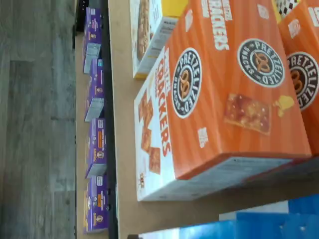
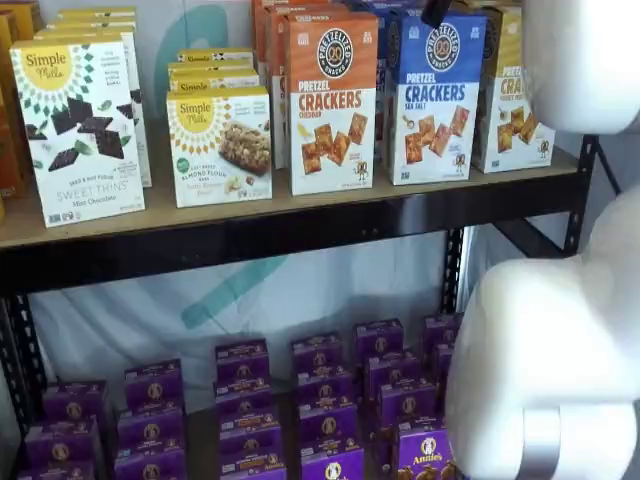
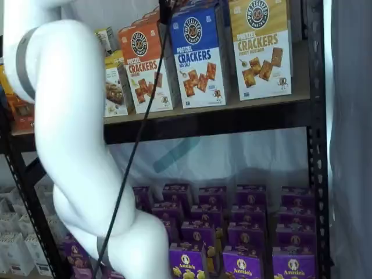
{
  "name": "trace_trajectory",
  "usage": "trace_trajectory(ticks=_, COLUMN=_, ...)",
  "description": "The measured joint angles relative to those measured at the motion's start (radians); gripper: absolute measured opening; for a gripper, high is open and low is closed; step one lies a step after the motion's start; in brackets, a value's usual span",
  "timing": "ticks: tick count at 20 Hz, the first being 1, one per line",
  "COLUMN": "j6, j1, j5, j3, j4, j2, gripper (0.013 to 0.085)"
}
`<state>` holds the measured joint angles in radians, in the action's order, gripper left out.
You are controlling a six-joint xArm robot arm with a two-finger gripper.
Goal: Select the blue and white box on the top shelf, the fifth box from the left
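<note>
The blue and white box stands upright on the top shelf in both shelf views (image 2: 435, 95) (image 3: 199, 58), between an orange Cheddar box (image 2: 332, 100) and a yellow-topped box (image 2: 515, 100). In the wrist view a blue edge of it (image 1: 264, 224) shows beside the orange box (image 1: 224, 99). The top shelf (image 2: 300, 225) (image 3: 232, 116) is a tan board with a black front rail. Only a black fingertip of my gripper (image 2: 435, 10) (image 3: 165, 10) shows at the view's top edge, just above the blue box's top, with a cable hanging beside it. No gap or grip is visible.
Simple Mills boxes (image 2: 220, 145) (image 2: 80, 125) stand left on the top shelf. Several purple Annie's boxes (image 2: 330, 400) (image 3: 244, 232) fill the lower shelf. My white arm (image 2: 550, 360) (image 3: 70, 133) covers part of both shelf views. Black uprights (image 3: 317, 145) frame the shelves.
</note>
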<state>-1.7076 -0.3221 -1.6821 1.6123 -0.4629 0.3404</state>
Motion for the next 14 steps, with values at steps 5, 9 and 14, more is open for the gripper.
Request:
trace_trajectory(ticks=5, j6=-0.009, j1=0.006, j5=0.003, j3=0.037, j4=0.027, j2=-0.043, gripper=0.0850)
trace_trajectory(ticks=9, j6=-0.012, j1=0.015, j5=0.009, j3=0.053, j4=0.044, j2=-0.068, gripper=0.0850)
trace_trajectory(ticks=14, j6=-0.013, j1=0.024, j5=-0.010, j3=0.089, j4=0.066, j2=-0.108, gripper=0.0850)
